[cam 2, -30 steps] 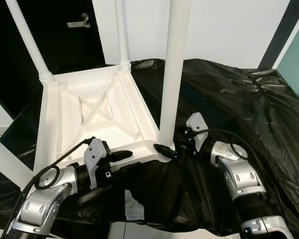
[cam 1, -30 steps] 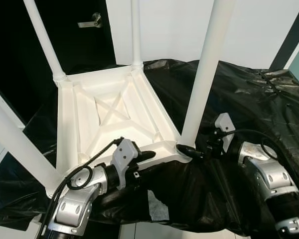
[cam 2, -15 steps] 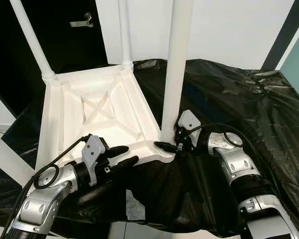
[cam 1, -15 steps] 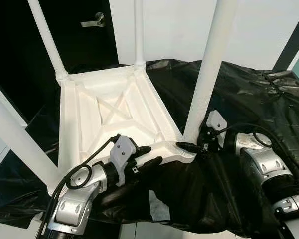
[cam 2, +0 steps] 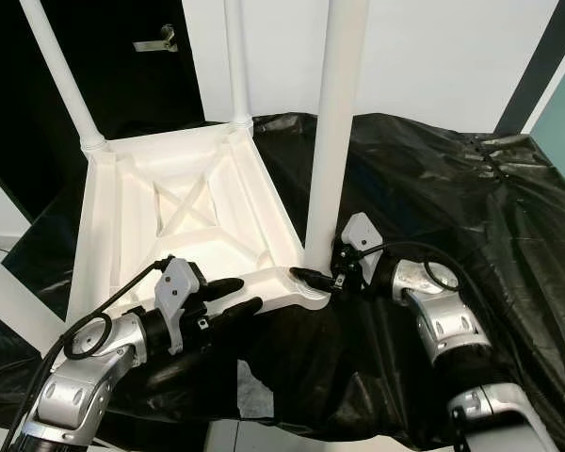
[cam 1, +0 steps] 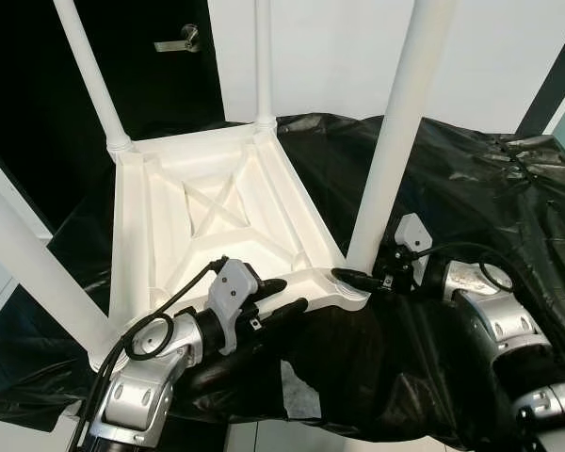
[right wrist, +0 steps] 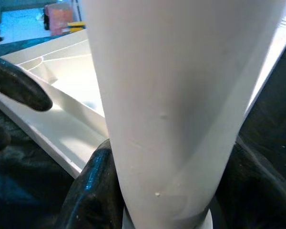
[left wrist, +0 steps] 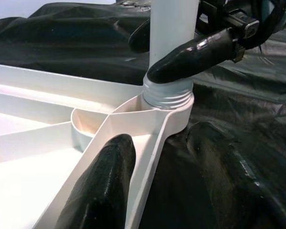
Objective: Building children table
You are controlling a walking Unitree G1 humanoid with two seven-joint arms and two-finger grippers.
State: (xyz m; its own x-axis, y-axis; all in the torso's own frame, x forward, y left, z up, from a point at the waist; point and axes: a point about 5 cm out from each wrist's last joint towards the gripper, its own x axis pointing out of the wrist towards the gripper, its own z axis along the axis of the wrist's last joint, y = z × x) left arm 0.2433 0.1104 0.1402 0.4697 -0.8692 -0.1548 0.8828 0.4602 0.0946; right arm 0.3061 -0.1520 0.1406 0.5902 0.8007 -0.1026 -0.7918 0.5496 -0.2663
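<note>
A white children's table (cam 1: pixel 127 235) lies upside down on black plastic, its legs pointing up. My right gripper (cam 1: pixel 353 274) is shut on the near-right leg (cam 1: pixel 395 132) at its very base, one finger (right wrist: pixel 93 191) on each side, just above the threaded collar (left wrist: pixel 168 98). My left gripper (cam 1: pixel 281 295) is open and straddles the table's near rim. One of its fingers (left wrist: pixel 105 181) rests inside the frame; the other is outside, above the plastic.
Three more white legs stand up: near left (cam 1: pixel 28 264), far left (cam 1: pixel 89 75) and far middle (cam 1: pixel 261 56). Crumpled black plastic sheet (cam 1: pixel 471 188) covers the work surface, with a pale patch (cam 1: pixel 297 391) near its front edge. A dark door with a handle (cam 1: pixel 179 40) stands behind.
My left gripper's fingers have spread apart across the near rim. My right wrist has drawn closer to the leg's base while staying on it. The camera shifted slightly.
</note>
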